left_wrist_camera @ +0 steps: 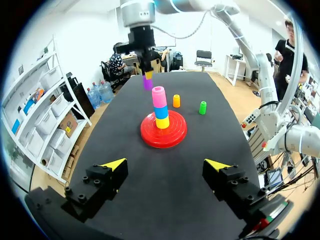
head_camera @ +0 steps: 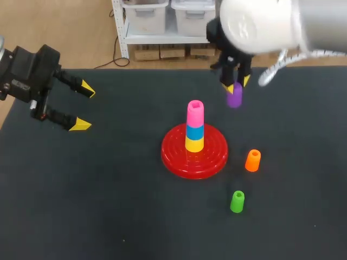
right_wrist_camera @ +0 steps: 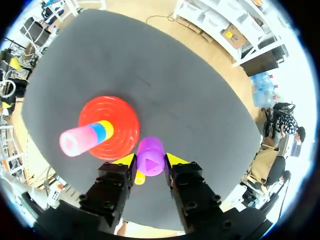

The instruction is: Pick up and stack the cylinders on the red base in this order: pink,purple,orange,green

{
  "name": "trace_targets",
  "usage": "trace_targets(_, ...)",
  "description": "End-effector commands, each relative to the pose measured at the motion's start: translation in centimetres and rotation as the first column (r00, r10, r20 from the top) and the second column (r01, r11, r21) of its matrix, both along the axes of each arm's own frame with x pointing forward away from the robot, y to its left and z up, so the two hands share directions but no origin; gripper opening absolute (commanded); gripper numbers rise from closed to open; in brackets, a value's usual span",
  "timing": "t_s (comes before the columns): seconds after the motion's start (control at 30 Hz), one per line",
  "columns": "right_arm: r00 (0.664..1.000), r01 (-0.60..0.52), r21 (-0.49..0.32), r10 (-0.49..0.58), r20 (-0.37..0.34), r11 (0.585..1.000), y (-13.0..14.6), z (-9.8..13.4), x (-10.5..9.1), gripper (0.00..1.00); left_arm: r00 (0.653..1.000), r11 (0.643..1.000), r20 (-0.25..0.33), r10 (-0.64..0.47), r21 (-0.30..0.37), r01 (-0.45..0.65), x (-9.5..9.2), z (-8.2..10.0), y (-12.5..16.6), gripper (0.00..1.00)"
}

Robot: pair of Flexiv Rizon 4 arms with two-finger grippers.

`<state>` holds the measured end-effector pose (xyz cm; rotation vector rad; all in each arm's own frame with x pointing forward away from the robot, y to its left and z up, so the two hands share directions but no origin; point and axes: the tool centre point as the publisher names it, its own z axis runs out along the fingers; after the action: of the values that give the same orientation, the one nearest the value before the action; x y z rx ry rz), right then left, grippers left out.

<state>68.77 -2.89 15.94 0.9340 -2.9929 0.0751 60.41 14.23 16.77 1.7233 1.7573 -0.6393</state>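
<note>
The right arm [head_camera: 260,24] lies nearest the head camera. Its big white link fills the upper right corner and hides the wrist above the fingers. On the black table [head_camera: 108,216], the green cylinder [head_camera: 237,201] stands upright and alone at the near right. The orange cylinder [head_camera: 252,160] stands upright beyond it, just beside the rim of the red base [head_camera: 209,162] but apart from it.

On the base's post the pieces run upward yellow cylinder [head_camera: 194,144], blue cylinder [head_camera: 194,131] and pink cylinder [head_camera: 195,112], with the pink one topmost and its hollow end showing. Broad dark table lies between the base and the left gripper [head_camera: 84,106], which hangs near the table's left edge. Its fingers are spread wide with nothing between them, and its arm is cut off at the frame's side.

Farthest off, the right gripper [head_camera: 235,85] points down, beyond the stack and to its right, not over it. Both yellow tips pinch the purple cylinder [head_camera: 234,98] from two sides. In the right wrist view that cylinder [right_wrist_camera: 150,156] sits squarely between the fingers, covering much of the table under it. A small orange-yellow piece [right_wrist_camera: 140,177] shows beside one finger, too hidden to name. The base is beside the grip, well inside the table's edges.
</note>
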Motion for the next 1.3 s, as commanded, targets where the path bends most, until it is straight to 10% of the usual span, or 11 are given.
trace_targets(0.03, 1.0, -0.015, 0.011, 0.015, 0.014, 1.0, 0.6, 3.2, -0.8, 0.0, 1.0, 1.0, 0.004, 0.0, -0.003, 0.0, -0.1, -0.1, 0.1, 1.0)
trace_targets(1.3, 0.966, -0.258, 0.012, 0.258, 0.033, 0.966, 8.6, 4.5, -5.5, 0.0, 1.0, 1.0, 0.004, 0.0, -0.003, 0.0, -0.1, -0.1, 0.1, 1.0)
